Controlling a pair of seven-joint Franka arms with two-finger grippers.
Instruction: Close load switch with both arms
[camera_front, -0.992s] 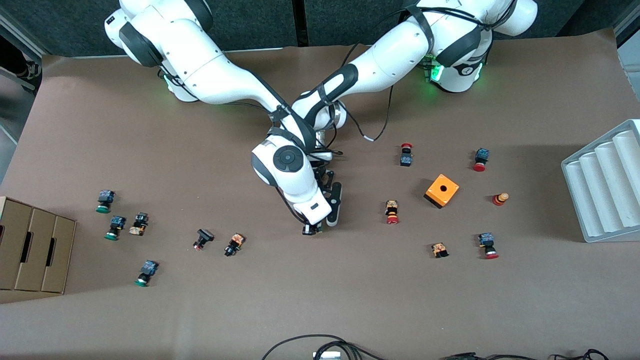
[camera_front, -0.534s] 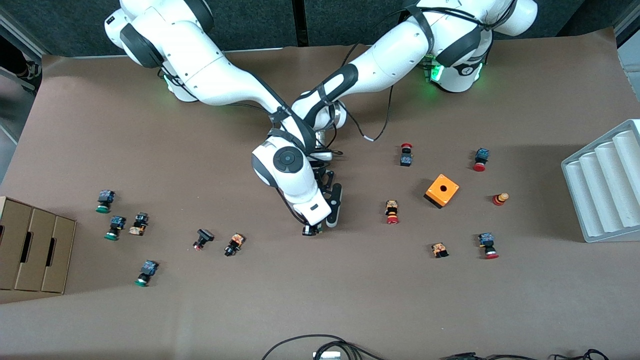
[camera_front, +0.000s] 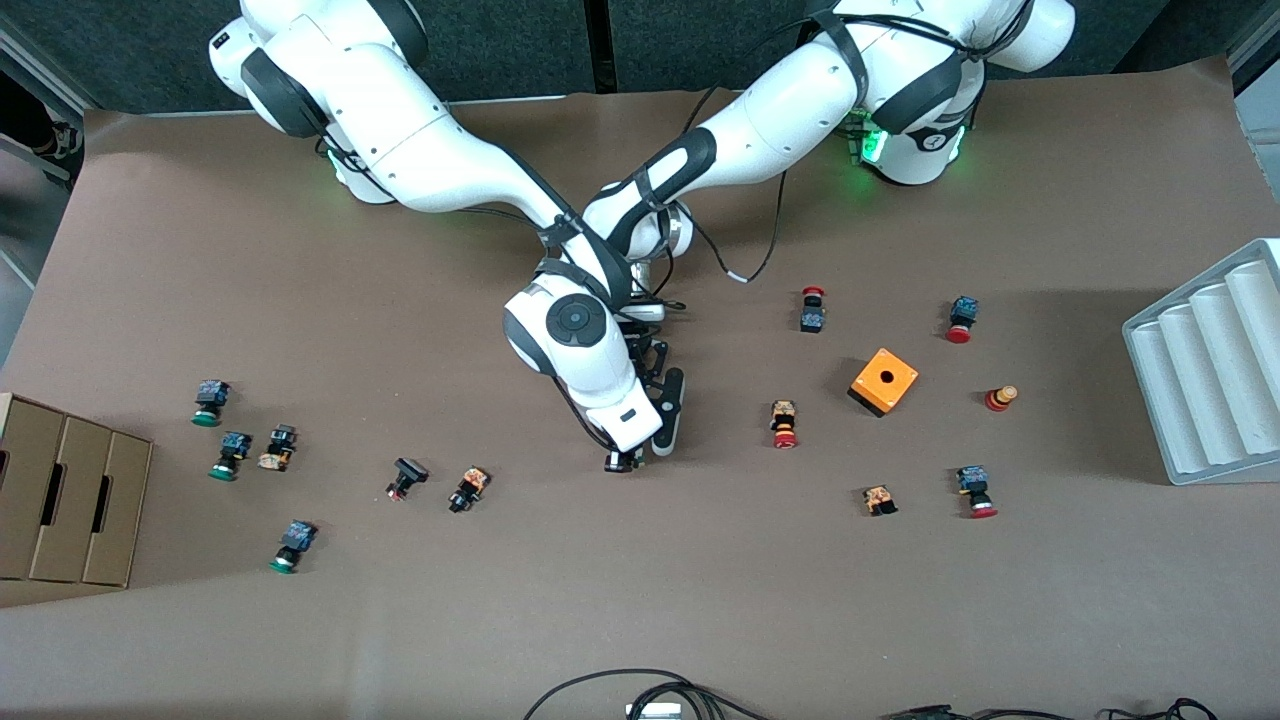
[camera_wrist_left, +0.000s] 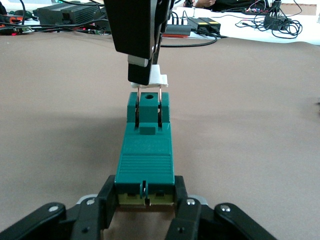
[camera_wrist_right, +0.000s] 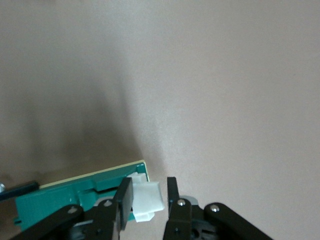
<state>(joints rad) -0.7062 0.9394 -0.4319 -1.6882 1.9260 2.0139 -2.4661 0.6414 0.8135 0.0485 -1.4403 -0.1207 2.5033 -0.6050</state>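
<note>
Dark-green load switch (camera_wrist_left: 145, 160) lies flat mid-tabletop (camera_front: 700, 600), well clear of every edge, mostly hidden under the arms in the front view. Right gripper (camera_wrist_right: 150, 197), coming from the right arm's end, is part open around the white piece (camera_wrist_left: 156, 79) at one end of the switch. Left gripper (camera_wrist_left: 145, 200) is clamped on the switch's other end, fingers (camera_wrist_left: 106, 200) against both sides. Orange box (camera_front: 884, 381) sits toward the left arm's end.
</note>
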